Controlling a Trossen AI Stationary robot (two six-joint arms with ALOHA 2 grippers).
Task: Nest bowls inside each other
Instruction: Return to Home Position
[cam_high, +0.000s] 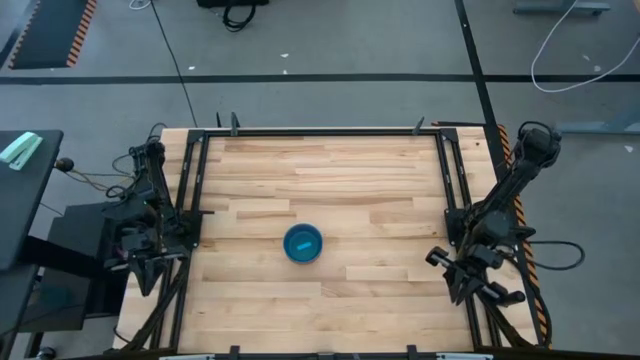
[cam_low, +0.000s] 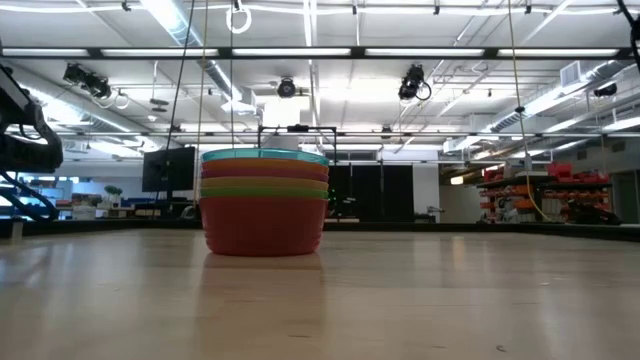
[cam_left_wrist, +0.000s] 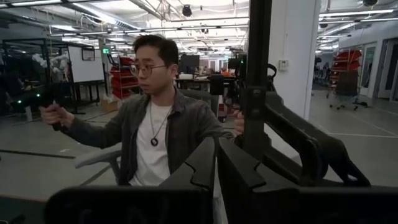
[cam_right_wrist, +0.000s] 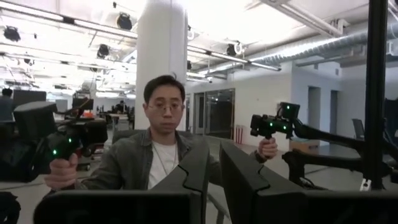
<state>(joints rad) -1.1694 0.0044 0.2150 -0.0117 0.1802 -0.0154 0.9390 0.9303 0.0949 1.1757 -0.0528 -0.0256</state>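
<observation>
The bowls (cam_high: 303, 243) stand nested mid-frame — blue on top — so nothing looks left. Left arm (cam_high: 150, 205) and right arm (cam_high: 500, 195) rest at the sides, the left jaws together, the right slightly open.

No text, label, brand, number or sign is readable anywhere in these views.

- Table (cam_high: 380, 200): pale wood planks, smooth, with a soft sheen in the low view.
- Bowls (cam_low: 264, 215): smooth plastic, slightly glossy.
- Frame (cam_high: 320, 131) round the table: black metal bars, matt.
- Shirt (cam_right_wrist: 124, 165) on the person: grey woven cloth, matt.
</observation>
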